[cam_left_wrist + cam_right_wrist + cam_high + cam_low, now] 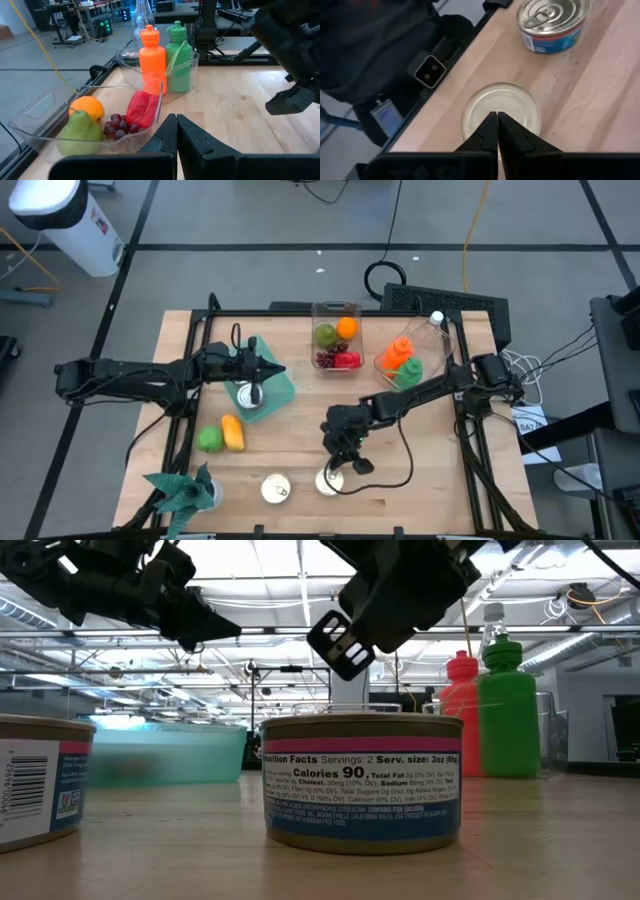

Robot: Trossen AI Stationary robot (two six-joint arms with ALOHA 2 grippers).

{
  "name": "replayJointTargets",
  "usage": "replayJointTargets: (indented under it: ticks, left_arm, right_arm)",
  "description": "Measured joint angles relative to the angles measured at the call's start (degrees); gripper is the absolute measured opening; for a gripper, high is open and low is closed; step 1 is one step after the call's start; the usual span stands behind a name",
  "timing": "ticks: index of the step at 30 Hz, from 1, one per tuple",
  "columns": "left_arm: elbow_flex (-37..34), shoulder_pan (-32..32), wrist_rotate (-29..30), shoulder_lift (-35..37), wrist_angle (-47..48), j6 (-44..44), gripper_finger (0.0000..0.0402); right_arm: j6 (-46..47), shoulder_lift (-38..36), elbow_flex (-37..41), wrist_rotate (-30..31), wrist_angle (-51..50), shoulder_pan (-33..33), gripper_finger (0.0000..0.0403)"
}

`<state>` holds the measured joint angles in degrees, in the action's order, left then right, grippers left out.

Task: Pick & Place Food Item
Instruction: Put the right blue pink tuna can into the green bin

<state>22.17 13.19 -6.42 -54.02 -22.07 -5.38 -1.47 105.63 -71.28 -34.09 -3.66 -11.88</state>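
Observation:
Two tins stand upright on the wooden table near its front edge: one with a plain pale lid and one with a pull-tab lid. My right gripper hovers shut just above the plain-lidded tin, pointing slantwise down, and touches nothing. My left gripper is shut and holds nothing, in the air over a teal bowl at the table's left middle. A green fruit and a yellow-orange one lie left of the tins.
At the back, a clear tub holds a pear, an orange, grapes and a red item. Another clear tub holds an orange bottle and a green bottle. A teal plant-like thing sits at the front left corner.

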Motion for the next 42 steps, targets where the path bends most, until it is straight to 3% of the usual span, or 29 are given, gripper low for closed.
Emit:
replayJointTargets:
  ticks: [7, 12, 17, 25, 32, 42]
  left_arm:
    - [0.0, 0.0, 0.5, 0.0, 0.1, 1.1, 0.0003]
    - [0.0, 0.0, 0.9, 0.0, 0.6, 1.5, 0.0003]
    - [0.0, 0.0, 1.0, 0.1, -0.4, 5.8, 0.0003]
    - [0.0, 0.1, 5.7, 0.8, -0.5, 13.1, 0.0003]
    - [0.0, 0.1, 8.0, 4.3, -1.5, 12.6, 0.0003]
    - [0.0, -1.0, 8.1, 4.9, 2.0, 13.5, 0.0003]
  right_arm:
    - [4.7, 0.2, -0.1, 1.6, 2.2, 0.3, 0.0]
    - [10.7, 0.3, 0.0, 7.1, 1.9, -1.2, 0.0]
    - [15.9, 0.3, 0.0, 8.6, 1.9, -2.4, 0.0]
    - [15.7, 0.3, 0.0, 8.5, 1.7, -5.9, 0.0]
    - [14.7, 5.0, 0.0, 9.7, 2.6, -6.5, 0.0]
    - [12.5, 10.4, -0.2, 9.5, 4.0, -0.1, 0.0]
